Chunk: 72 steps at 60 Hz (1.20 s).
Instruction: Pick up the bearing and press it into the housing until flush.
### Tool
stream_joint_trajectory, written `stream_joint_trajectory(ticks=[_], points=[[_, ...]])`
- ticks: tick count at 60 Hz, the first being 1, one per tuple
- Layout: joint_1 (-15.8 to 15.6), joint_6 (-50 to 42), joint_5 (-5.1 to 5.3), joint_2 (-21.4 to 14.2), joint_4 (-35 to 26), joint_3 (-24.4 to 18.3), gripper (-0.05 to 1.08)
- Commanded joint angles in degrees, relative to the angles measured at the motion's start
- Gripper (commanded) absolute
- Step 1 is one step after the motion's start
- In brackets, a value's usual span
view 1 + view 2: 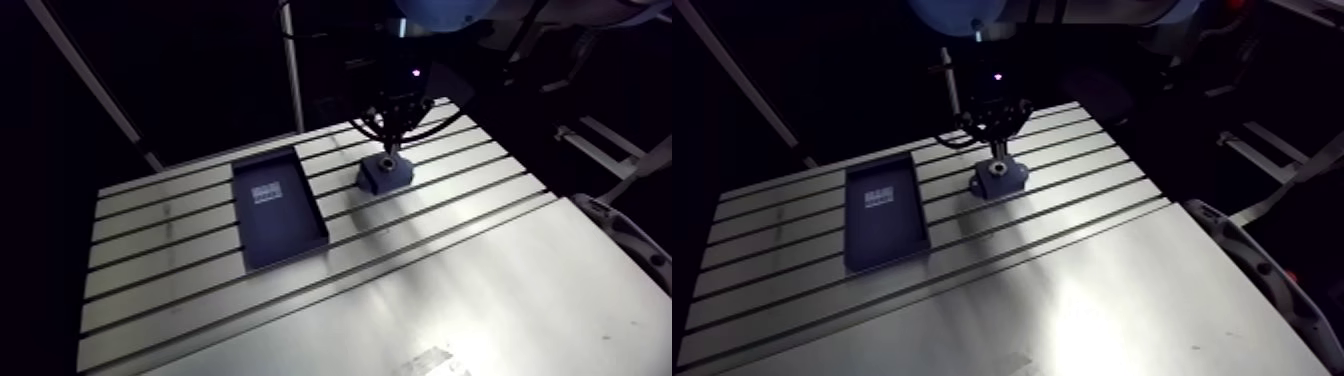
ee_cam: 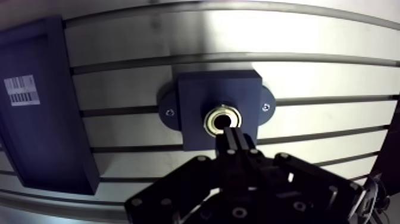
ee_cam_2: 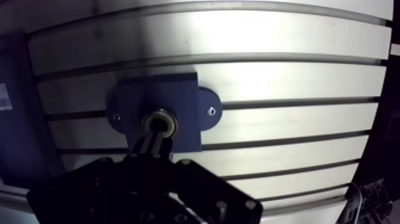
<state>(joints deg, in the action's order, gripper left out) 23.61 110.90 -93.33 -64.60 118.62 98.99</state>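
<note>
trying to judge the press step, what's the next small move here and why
Probably a short, gentle press straight down. The bearing sits in the bore of the housing, and the gripper, its fingers shut together, has its tips at the bearing's near rim. These views do not show whether the ring is flush with the housing face, so a small push seems safer than a hard one.

barcode label (image 2: 22, 90) on tray (image 2: 56, 149), text unreadable.

The slotted table (image 1: 480, 300) carries a dark tray (image 1: 287, 228) and the housing (image 1: 385, 174).
</note>
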Motion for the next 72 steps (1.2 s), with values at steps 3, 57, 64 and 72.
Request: stream_joint_trajectory(ticks=[3,57,64,72], points=[[0.0,0.1,0.3,0.2,0.2,0.4,0.99],[0.4,0.7,0.55,0.8,4.6,3.1,0.99],[0.4,0.7,0.47,0.9,4.6,3.0,0.99],[0.4,0.7,0.47,0.9,4.6,2.9,0.99]])
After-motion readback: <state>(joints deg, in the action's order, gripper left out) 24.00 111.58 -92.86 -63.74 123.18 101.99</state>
